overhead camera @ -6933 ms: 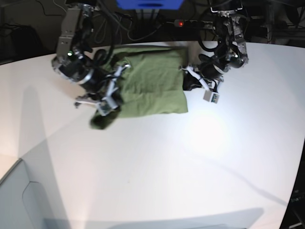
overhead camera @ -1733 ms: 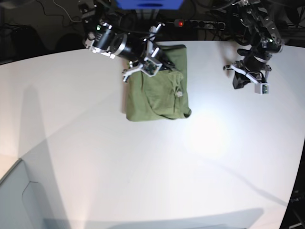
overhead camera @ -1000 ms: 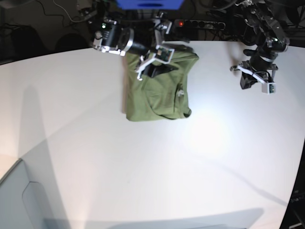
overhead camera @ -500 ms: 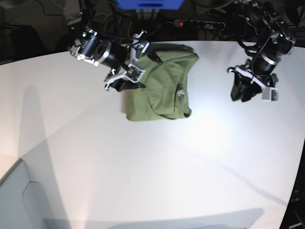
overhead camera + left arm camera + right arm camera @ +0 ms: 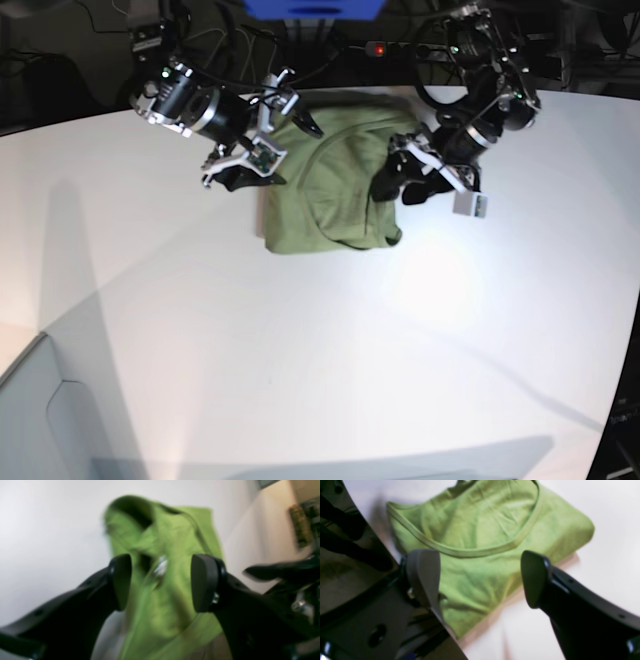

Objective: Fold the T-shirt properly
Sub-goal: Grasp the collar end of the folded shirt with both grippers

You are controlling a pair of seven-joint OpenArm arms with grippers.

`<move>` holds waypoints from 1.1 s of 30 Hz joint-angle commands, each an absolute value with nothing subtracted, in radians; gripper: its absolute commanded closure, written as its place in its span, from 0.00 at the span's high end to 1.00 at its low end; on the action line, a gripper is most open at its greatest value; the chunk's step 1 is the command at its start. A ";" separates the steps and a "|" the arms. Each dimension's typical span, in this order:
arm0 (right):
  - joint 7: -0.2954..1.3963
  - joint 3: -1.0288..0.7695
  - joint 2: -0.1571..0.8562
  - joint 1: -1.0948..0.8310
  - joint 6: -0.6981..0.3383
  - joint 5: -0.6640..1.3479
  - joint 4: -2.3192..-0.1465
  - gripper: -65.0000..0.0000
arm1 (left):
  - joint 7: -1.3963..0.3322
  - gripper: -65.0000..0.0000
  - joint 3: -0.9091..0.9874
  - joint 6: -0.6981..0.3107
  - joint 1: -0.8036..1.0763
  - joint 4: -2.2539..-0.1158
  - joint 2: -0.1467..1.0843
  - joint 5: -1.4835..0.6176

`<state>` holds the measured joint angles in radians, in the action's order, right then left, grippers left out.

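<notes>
**What the cameras leave unclear**

From the left wrist view the T-shirt (image 5: 160, 585) is smeared with motion blur; its lower part runs off the bottom edge, and a small pale patch at its middle is too soft to identify. The left gripper (image 5: 161, 582) fingers partly cover the cloth. In the right wrist view the right gripper (image 5: 480, 580) masks the shirt's near edge. In the base view the table (image 5: 300, 380) is cut by the frame's sides.

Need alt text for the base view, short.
A folded olive-green T-shirt lies at the far side of a white table. The open right gripper sits at its left edge and the open left gripper at its right edge, neither holding it.
</notes>
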<state>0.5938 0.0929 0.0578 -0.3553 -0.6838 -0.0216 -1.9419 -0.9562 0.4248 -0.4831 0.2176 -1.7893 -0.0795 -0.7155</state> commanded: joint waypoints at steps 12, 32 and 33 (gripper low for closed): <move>0.576 0.093 0.058 -0.354 -0.698 -0.007 -1.900 0.75 | -0.878 0.61 0.346 -0.489 0.200 -1.670 -0.064 -0.730; 0.576 0.093 0.058 -0.344 -0.698 -0.008 -1.899 0.75 | -0.783 0.78 0.337 -0.489 0.209 -1.626 -0.015 -0.728; 0.576 0.093 0.058 -0.343 -0.698 -0.008 -1.899 0.75 | -0.782 0.78 0.335 -0.487 0.209 -1.624 -0.015 -0.728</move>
<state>0.5987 0.0929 0.0578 -0.3473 -0.6842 -0.0250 -1.8847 -0.7975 0.3374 -0.4801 0.2146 -1.6093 -0.0143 -0.7055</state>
